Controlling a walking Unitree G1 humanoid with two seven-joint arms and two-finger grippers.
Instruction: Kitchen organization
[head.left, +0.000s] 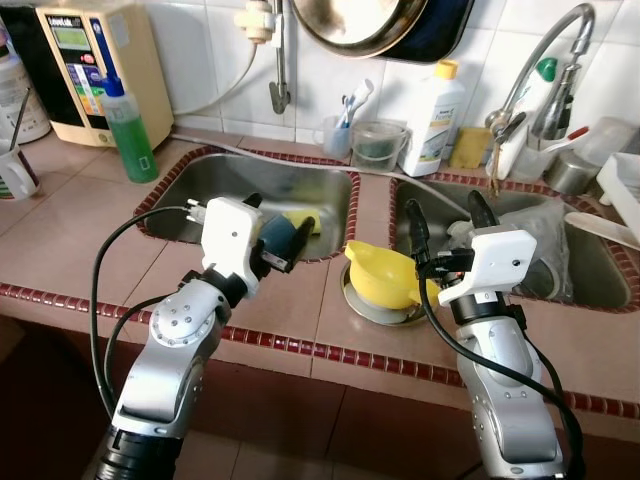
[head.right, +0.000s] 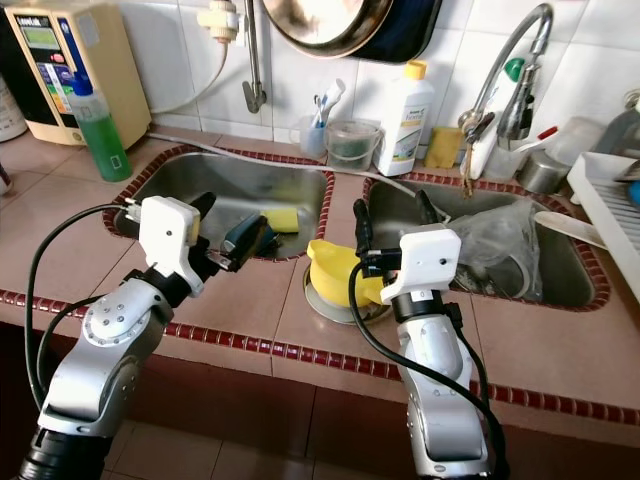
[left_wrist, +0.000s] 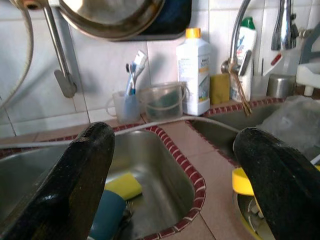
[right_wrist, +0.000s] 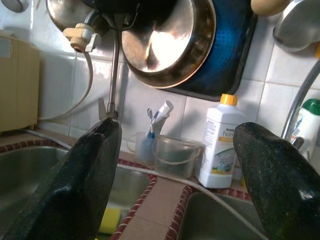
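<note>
Both arms are up over the tiled bench (head.left: 60, 240), which has two steel sinks set into it. Left tool (head.left: 272, 240) hovers at the near right corner of the left sink (head.left: 240, 185), fingers spread wide, holding nothing. A yellow sponge (head.left: 302, 220) lies in that sink just past it. Right tool (head.left: 445, 222) is over the right sink (head.left: 600, 270), also wide open and empty. A yellow bowl (head.left: 380, 275) sits tilted on a metal plate on the divider between the sinks.
</note>
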